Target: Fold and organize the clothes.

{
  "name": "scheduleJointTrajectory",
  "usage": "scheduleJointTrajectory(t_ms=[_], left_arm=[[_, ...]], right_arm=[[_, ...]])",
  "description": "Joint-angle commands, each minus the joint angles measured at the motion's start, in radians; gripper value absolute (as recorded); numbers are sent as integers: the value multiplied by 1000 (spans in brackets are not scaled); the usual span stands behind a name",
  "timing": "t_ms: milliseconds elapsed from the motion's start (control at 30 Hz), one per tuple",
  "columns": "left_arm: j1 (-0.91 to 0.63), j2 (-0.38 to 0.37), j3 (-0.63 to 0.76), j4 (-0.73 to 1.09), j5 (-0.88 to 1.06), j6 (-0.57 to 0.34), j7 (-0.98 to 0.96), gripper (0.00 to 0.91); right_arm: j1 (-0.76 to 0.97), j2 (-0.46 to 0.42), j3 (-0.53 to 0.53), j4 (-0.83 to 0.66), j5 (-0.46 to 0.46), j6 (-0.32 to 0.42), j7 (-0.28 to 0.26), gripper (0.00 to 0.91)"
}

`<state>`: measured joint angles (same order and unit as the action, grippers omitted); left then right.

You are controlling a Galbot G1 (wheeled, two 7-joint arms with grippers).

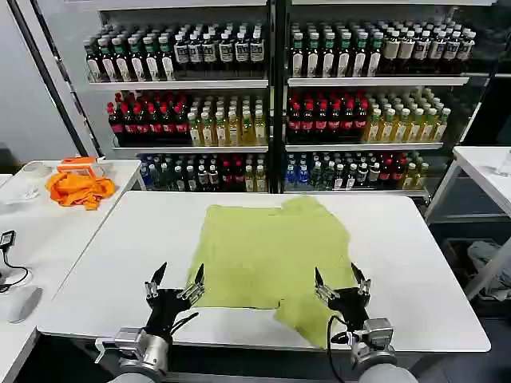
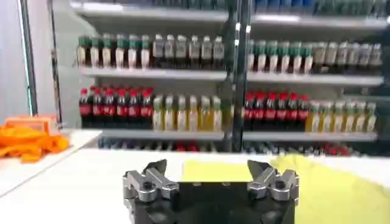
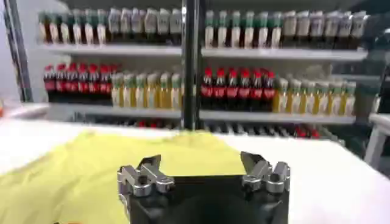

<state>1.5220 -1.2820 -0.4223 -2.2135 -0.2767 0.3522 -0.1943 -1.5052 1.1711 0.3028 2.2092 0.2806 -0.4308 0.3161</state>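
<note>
The T-shirt (image 1: 267,255) is a plain light yellow-green with no print, lying on a white table (image 1: 431,311). Both grippers — left (image 1: 175,278) and right (image 1: 342,281) — are black with silvery-grey metal at the finger joints. On the white side table (image 1: 48,231) lies a bright orange cloth (image 1: 78,188). The shelves (image 1: 200,83) hold bottles (image 1: 152,120) in rows — dark with white labels, red-capped dark cola, yellow and amber drinks.
</note>
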Motion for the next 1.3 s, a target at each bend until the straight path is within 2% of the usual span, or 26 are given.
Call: scheduleJointTrajectory(t_ms=[33, 400, 833, 1033, 1067, 1100, 1133, 1167, 1300], left_arm=[[-7, 143, -26, 29, -133, 225, -46, 907], [-66, 188, 16, 108, -148, 225, -54, 907], [-164, 173, 47, 265, -172, 225, -67, 907], [-166, 171, 61, 266, -196, 225, -60, 897], [-164, 170, 61, 263, -197, 225, -59, 595], [-162, 169, 65, 257, -201, 224, -57, 453], [-161, 168, 68, 254, -203, 224, -53, 131], [-160, 167, 70, 253, -205, 224, -52, 10], [-160, 166, 84, 250, -205, 217, -46, 10]], right_arm=[[-98, -27, -12, 51, 23, -98, 35, 907], [-231, -19, -14, 109, -11, -106, 35, 907], [-188, 13, -53, 37, -33, -105, 62, 907], [-182, 16, -61, 28, -32, -105, 68, 907], [-182, 15, -61, 28, -31, -105, 71, 685], [-183, 15, -61, 27, -30, -105, 72, 383], [-183, 15, -61, 26, -30, -104, 72, 141], [-182, 15, -61, 25, -29, -104, 73, 10], [-176, 18, -64, 16, -23, -102, 77, 0]])
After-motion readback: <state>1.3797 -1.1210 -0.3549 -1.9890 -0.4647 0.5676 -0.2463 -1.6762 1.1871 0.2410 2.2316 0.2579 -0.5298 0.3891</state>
